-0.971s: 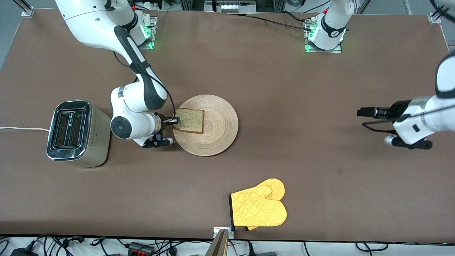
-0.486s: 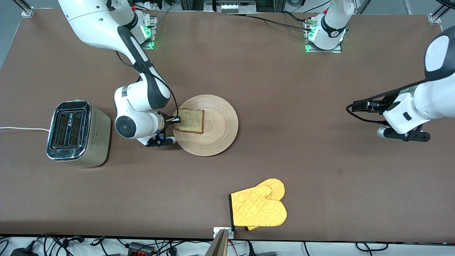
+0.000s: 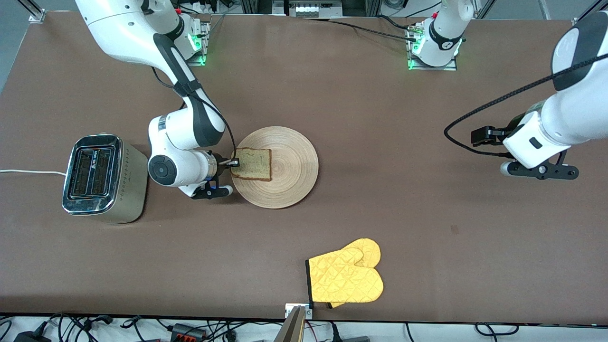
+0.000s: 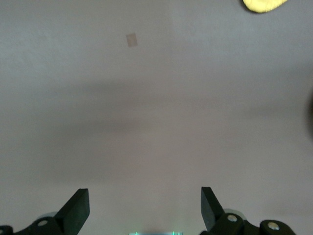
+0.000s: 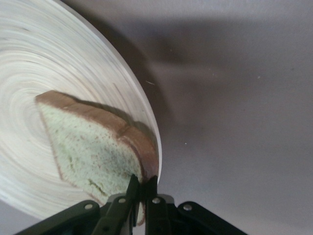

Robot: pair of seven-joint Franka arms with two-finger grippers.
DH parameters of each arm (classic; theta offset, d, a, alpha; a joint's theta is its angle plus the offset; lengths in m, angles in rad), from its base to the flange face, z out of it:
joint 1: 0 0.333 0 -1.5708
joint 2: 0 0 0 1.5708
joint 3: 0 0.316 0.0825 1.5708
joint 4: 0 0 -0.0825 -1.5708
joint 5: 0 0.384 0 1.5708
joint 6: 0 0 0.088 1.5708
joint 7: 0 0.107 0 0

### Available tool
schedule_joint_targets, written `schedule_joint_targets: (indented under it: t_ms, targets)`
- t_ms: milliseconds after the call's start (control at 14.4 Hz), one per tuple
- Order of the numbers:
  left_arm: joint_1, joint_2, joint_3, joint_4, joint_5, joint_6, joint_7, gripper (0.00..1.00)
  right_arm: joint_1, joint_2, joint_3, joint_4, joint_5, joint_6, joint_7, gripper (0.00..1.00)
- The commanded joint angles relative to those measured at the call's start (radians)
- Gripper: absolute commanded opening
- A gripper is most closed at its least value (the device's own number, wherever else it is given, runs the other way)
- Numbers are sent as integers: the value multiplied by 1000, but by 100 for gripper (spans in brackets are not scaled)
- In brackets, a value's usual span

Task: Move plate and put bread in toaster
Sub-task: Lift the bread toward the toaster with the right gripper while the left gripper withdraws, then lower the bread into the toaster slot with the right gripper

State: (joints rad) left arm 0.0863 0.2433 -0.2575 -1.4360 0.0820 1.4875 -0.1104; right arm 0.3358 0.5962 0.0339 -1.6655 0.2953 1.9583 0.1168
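The round light-wood plate (image 3: 295,161) lies on the table beside the toaster (image 3: 97,178), toward the right arm's end. On the plate's toaster-side part rests the bread (image 3: 252,165), a tan slice with a dark crust. My right gripper (image 3: 234,163) is shut on the slice's crust edge nearest the toaster. In the right wrist view the right gripper (image 5: 144,181) pinches the bread (image 5: 93,147) over the plate (image 5: 49,58), with the pinched edge slightly raised. My left gripper (image 3: 476,136) hovers open over bare table toward the left arm's end; the left gripper (image 4: 145,196) holds nothing.
A yellow oven mitt (image 3: 346,278) lies near the table edge closest to the front camera; the mitt (image 4: 264,4) shows at the left wrist view's border. A white cord (image 3: 28,172) runs from the toaster off the table's end. The toaster's two slots face up.
The right gripper's fingers have closed onto the bread's edge and the slice has shifted slightly. The left arm has swung, carrying its open hand a little higher.
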Motion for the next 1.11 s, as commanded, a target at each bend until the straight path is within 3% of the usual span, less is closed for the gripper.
schedule_joint_targets:
  t_ms: [0, 208, 486, 694, 1041]
  targets:
    - [18, -269, 0, -392, 15, 218, -32, 100, -18, -45, -15, 82, 4, -132, 9, 0]
    - [87, -294, 0, -429, -114, 232, -86, 100, -37, -55, -72, 250, -62, -341, 4, 0]
    - [87, -297, -2, -416, -117, 234, -83, 100, -38, -61, -169, 416, -244, -577, -12, 0]
    - [89, -286, 0, -399, -116, 243, -78, 100, -37, -61, -248, 461, -355, -660, -63, 0]
    - [95, -283, 11, -385, -102, 248, -81, 100, -35, -88, -310, 484, -563, -697, -207, 0]
